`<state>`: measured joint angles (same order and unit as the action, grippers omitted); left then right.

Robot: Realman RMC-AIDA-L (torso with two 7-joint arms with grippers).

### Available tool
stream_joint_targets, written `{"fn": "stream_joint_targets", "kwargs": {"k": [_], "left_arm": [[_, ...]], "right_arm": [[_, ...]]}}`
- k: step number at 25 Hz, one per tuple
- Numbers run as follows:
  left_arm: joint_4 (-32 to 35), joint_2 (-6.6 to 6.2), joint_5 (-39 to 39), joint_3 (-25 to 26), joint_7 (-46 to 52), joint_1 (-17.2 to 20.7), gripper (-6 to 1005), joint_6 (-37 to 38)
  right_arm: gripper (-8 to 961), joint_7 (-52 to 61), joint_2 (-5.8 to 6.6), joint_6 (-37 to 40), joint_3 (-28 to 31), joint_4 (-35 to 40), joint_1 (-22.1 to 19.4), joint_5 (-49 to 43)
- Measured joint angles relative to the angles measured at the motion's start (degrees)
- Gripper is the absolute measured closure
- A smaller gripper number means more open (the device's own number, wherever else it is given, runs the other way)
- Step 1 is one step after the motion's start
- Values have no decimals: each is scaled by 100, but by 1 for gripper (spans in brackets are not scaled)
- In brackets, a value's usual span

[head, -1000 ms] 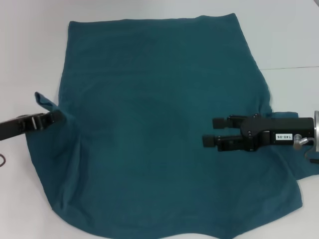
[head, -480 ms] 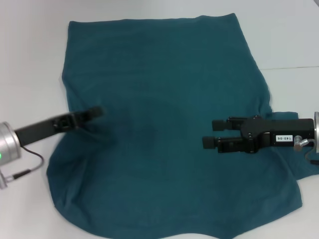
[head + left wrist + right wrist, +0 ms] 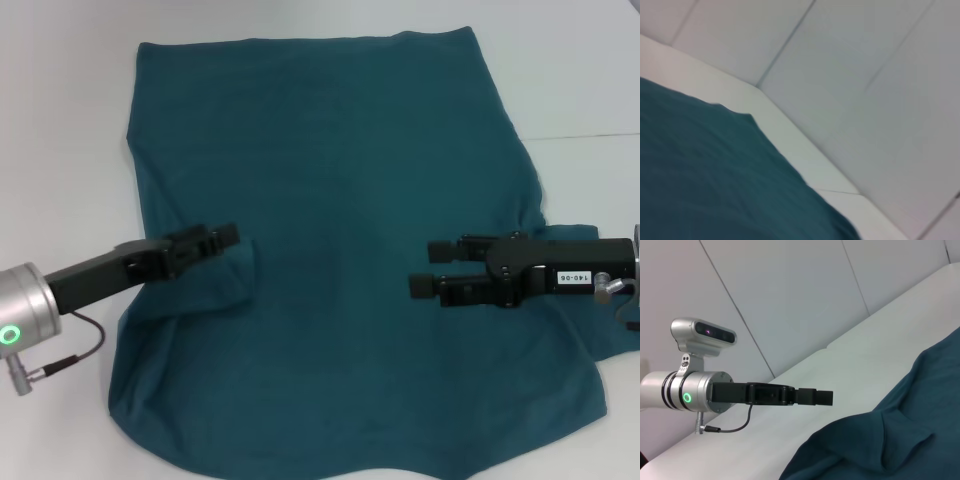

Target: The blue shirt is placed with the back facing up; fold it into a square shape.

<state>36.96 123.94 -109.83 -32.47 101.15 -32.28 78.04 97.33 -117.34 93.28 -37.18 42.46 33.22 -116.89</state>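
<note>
The left pincer (image 3: 228, 237) is being held over the blue shirt (image 3: 340, 180), whose left sleeve is lying folded inward beneath it; its grip cannot be told. The shirt is being folded on the white bench (image 3: 60, 120). The right pincer (image 3: 428, 267) is being held parted, empty, above the right side.

The blue shirt (image 3: 340, 250) lies spread on the table (image 3: 60, 120). Left gripper (image 3: 222, 238) is over its left part, right gripper (image 3: 428, 268) over its right.

- You face a white table (image 3: 70, 120), a thin seam at three o'clock.
- The blue shirt (image 3: 330, 170) lies spread across its centre, plain side up.
</note>
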Motion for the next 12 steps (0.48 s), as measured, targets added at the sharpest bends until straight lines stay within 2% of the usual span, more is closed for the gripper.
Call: {"fn": "stream_joint_targets", "kwargs": {"k": [2, 8, 11, 12], "left_arm": [[39, -4, 1, 46, -144, 56, 576, -119], [244, -6, 5, 61, -200, 231, 335, -347], [306, -5, -7, 53, -281, 304, 120, -528], [312, -4, -21, 52, -292, 325, 115, -599]], "right_arm": [[73, 1, 2, -13, 0, 0, 0, 0], [73, 4, 8, -20, 24, 0, -1, 0], [73, 6, 16, -11, 39, 0, 0, 0], [73, 8, 19, -2, 44, 0, 0, 0]]}}
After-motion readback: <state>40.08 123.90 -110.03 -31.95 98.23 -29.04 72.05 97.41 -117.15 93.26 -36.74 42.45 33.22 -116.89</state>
